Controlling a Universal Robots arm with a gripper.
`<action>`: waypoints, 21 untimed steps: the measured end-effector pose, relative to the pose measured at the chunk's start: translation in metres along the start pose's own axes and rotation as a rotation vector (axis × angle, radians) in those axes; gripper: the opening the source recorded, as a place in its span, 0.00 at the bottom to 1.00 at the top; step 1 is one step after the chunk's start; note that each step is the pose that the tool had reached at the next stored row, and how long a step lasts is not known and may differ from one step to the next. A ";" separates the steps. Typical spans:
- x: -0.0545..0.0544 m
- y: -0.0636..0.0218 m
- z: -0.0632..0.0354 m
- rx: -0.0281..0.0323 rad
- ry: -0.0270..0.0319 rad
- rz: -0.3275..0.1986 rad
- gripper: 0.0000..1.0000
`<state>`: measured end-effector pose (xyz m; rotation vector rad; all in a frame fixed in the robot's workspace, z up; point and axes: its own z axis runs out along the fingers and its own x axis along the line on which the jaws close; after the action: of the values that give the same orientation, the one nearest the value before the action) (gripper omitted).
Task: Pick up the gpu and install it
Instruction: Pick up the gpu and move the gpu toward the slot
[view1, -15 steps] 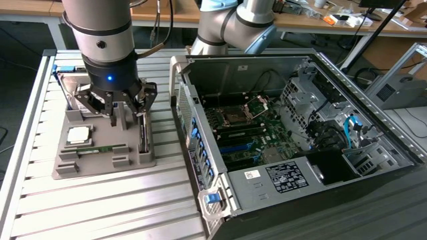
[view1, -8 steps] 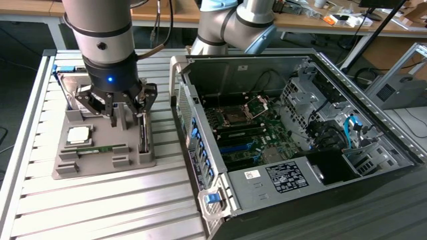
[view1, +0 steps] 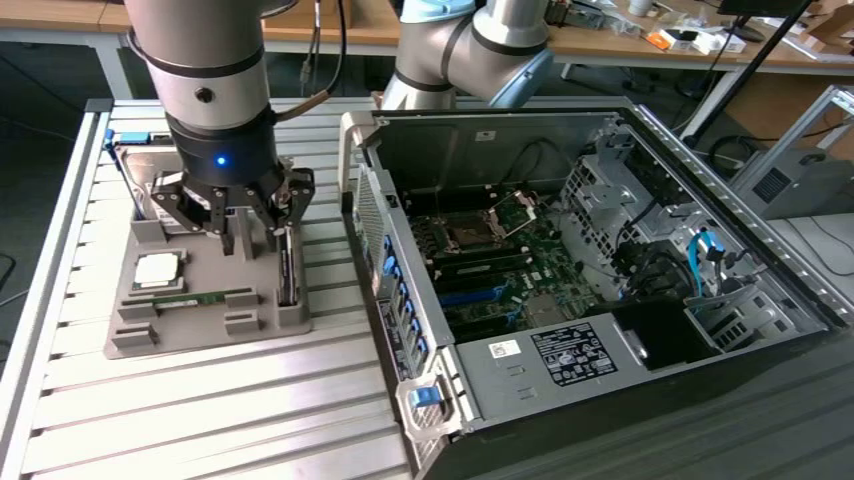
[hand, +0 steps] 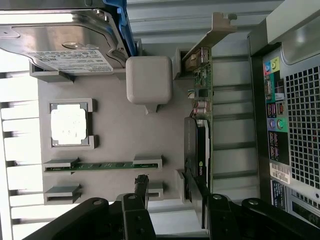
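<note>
The gripper hung low over a grey tray on the slatted metal table, its jaws spread wide with nothing clasped between them; in the wrist view the gripper showed two dark fingers well apart over the tray; one finger stood just beside the end of the gpu, though contact could not be judged; the gpu stood on its edge in a slot along the tray's side nearest the computer case, towards the exterior view's right; its silver bracket rose at the end away from the fingers; a hard drive with a white label sat propped at the tray's far end; a square processor chip and a slim green memory stick lay in their own recesses; the case lay open, its motherboard exposed.
</note>
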<state>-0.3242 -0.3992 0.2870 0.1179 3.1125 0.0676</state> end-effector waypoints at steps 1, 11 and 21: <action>0.000 0.0000 0.0003 0.0000 0.0000 0.000 0.48; 0.000 -0.0001 0.0039 0.0000 0.0000 0.000 0.48; -0.003 -0.0003 0.0103 0.0000 0.0001 0.000 0.48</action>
<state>-0.3213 -0.3993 0.2768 0.1180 3.1126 0.0676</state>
